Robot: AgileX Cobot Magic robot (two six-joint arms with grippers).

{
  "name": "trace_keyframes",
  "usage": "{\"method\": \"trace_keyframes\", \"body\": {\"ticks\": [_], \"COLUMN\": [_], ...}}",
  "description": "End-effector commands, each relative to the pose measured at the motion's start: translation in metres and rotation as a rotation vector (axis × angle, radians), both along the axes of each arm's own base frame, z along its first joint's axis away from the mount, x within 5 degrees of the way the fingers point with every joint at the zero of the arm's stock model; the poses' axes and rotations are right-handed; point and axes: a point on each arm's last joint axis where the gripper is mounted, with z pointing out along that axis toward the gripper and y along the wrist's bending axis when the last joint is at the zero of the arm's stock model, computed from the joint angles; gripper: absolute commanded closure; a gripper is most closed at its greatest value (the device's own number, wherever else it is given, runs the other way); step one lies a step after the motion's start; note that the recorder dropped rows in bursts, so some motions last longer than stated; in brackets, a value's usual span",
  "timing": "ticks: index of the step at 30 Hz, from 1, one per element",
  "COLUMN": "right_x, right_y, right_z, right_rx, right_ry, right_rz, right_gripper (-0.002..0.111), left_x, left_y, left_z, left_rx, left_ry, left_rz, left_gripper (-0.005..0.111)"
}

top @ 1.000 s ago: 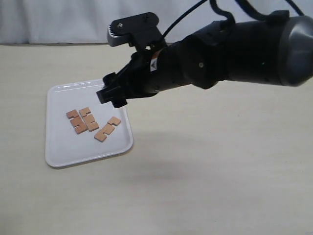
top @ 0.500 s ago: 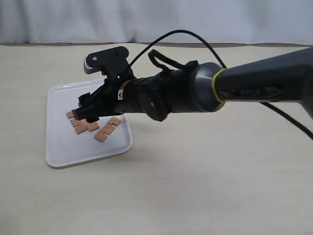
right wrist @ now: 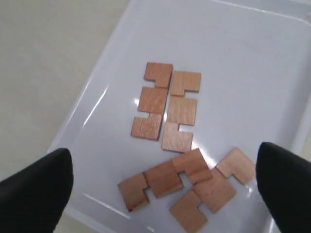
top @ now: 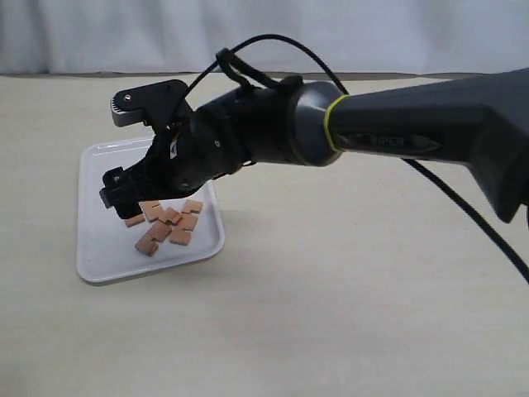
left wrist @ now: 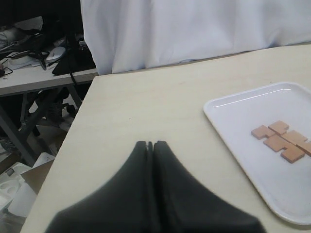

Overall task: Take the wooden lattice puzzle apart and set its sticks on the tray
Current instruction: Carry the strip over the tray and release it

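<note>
The white tray (top: 99, 248) lies on the left of the table. Four flat reddish-brown notched sticks lie loose on it, and no assembled lattice shows. In the right wrist view two sticks (right wrist: 166, 103) lie side by side and two more (right wrist: 187, 187) lie touching nearer the tray's rim (right wrist: 92, 206). My right gripper (right wrist: 164, 151) hangs open just above them with nothing between its fingers; in the exterior view it (top: 116, 192) covers part of the sticks (top: 169, 225). My left gripper (left wrist: 150, 143) is shut and empty over bare table, beside the tray (left wrist: 233, 111).
The right arm (top: 347, 132) reaches across the table from the right with a black cable (top: 273, 45) looping above it. A white curtain (top: 264, 33) hangs behind the table. The left wrist view shows the table's edge (left wrist: 73, 141) and a cluttered desk (left wrist: 43, 53) beyond.
My right gripper swung left and dropped lower over the tray. One more stick lies on the tray now, against the one near its right rim.
</note>
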Motion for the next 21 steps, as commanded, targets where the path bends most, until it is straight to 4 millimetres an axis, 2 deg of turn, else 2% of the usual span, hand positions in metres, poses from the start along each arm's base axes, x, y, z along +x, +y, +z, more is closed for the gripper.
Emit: {"method": "trace_keyframes", "body": {"ticks": [1,2,3,4,5,6,13,21], "right_x": [-0.003,-0.006,-0.007,-0.011,-0.013,-0.018,-0.028,-0.033], "right_y": [0.000,-0.001,-0.002,-0.005,-0.006,-0.009,-0.026,-0.080], "right_z": [0.023,0.031,0.033,0.037,0.038,0.038,0.036,0.053], "right_rx": [-0.076,-0.117,-0.137,-0.182,-0.206,-0.242,-0.299,-0.271], "right_ry": [0.149,0.203,0.233,0.289,0.311,0.347,0.405,0.417], "right_rz": [0.019,0.032,0.035,0.048,0.063,0.096,0.129,0.019], "right_gripper": [0.016,0.030,0.038,0.066,0.081,0.103,0.102,0.102], "left_x": [0.000,0.000,0.000,0.000,0.000,0.000,0.000,0.000], "left_y": [0.000,0.000,0.000,0.000,0.000,0.000,0.000,0.000], "left_z": [0.000,0.000,0.000,0.000,0.000,0.000,0.000,0.000], "left_rx": [-0.001,-0.001,-0.001,-0.001,-0.001,-0.001,-0.001,-0.001], "left_ry": [-0.012,-0.012,-0.012,-0.012,-0.012,-0.012,-0.012,-0.012], "left_rz": [-0.003,-0.003,-0.003,-0.003,-0.003,-0.003,-0.003,-0.003], "left_gripper": [0.107,0.107,0.107,0.107,0.107,0.107,0.107,0.107]}}
